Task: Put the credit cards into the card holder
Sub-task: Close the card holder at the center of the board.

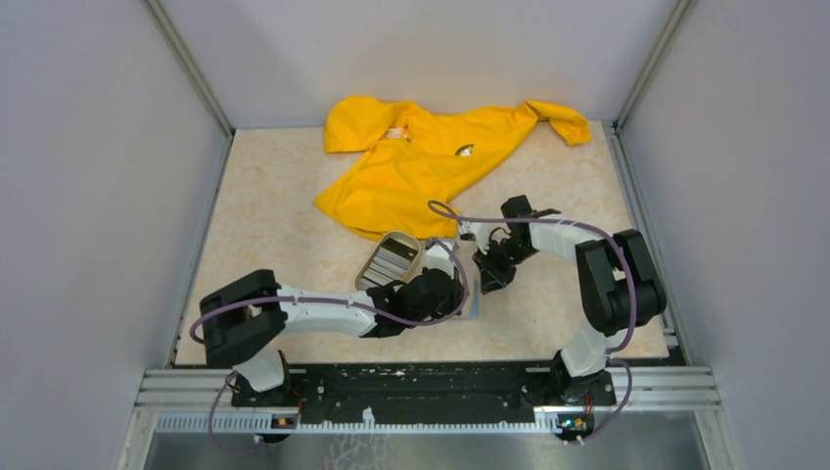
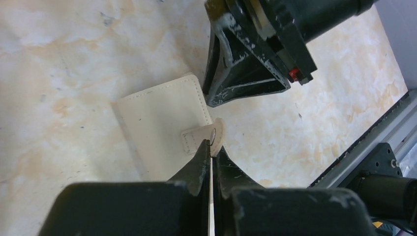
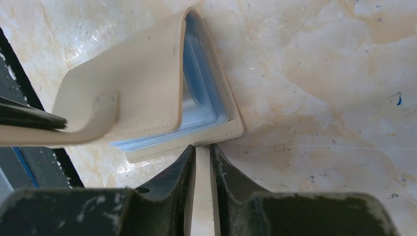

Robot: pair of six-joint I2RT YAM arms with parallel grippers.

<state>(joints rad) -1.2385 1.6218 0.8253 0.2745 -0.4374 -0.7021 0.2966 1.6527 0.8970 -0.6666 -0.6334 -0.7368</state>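
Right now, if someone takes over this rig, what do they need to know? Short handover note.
Left gripper: shut on the card holder's snap tab, holding the cover up.
Right gripper: jaws narrow at the holder's lower edge; unclear whether it grips.
Credit cards: stacked in the beige tray, neither gripper on them.
Done: holder partly open, blue pockets showing.
Left: open it fully, load every card.
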